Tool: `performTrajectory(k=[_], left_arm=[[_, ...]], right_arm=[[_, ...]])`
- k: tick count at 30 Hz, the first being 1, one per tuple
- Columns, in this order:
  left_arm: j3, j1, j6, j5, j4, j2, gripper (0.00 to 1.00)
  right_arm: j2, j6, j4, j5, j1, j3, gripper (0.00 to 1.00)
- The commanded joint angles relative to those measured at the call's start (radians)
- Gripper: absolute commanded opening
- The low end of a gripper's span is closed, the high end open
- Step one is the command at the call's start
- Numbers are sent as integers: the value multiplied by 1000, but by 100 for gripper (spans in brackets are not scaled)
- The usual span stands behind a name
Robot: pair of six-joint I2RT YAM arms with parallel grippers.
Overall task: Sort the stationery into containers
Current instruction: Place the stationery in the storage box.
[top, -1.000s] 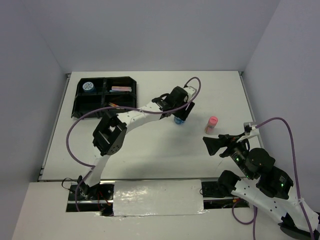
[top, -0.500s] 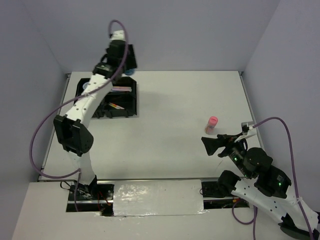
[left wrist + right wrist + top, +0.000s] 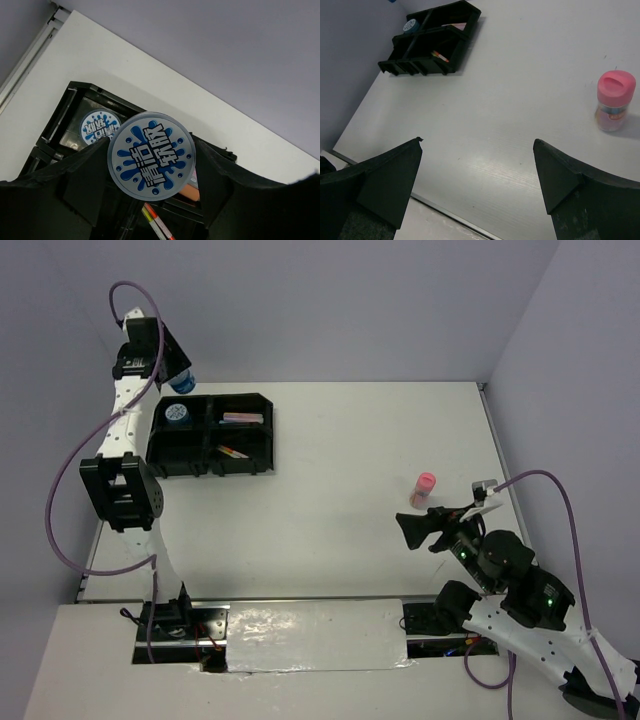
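Note:
My left gripper (image 3: 178, 377) is raised high above the far-left corner of the black tray (image 3: 268, 432), shut on a round blue tub (image 3: 184, 382). In the left wrist view the tub's splash-patterned lid (image 3: 151, 156) fills the gap between both fingers, over the tray (image 3: 54, 126). A second blue tub (image 3: 177, 413) lies in the tray's far-left compartment. Thin pens (image 3: 234, 452) lie in the near-right compartment. The pink-capped bottle (image 3: 424, 489) stands upright on the table at the right. My right gripper (image 3: 415, 530) hovers just in front of it, open and empty.
A flat pink item (image 3: 242, 418) lies in the tray's far-right compartment. The right wrist view has the bottle (image 3: 615, 100) at its right edge, the tray (image 3: 420, 67) far off at top left and bare white table between the fingertips (image 3: 415, 150).
My left arm has swung the blue tub from the middle of the table up and left, to above the tray's far-left corner. My right arm has barely shifted.

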Motion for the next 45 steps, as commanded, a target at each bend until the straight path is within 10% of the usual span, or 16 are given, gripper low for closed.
performTrajectory(k=[1, 45], left_arm=[[-19, 14, -31, 92, 128, 7, 0], [-208, 110, -77, 218, 288, 126, 0]], right_arm=[[23, -15, 64, -13, 6, -12, 100], [76, -33, 88, -47, 6, -12, 100]])
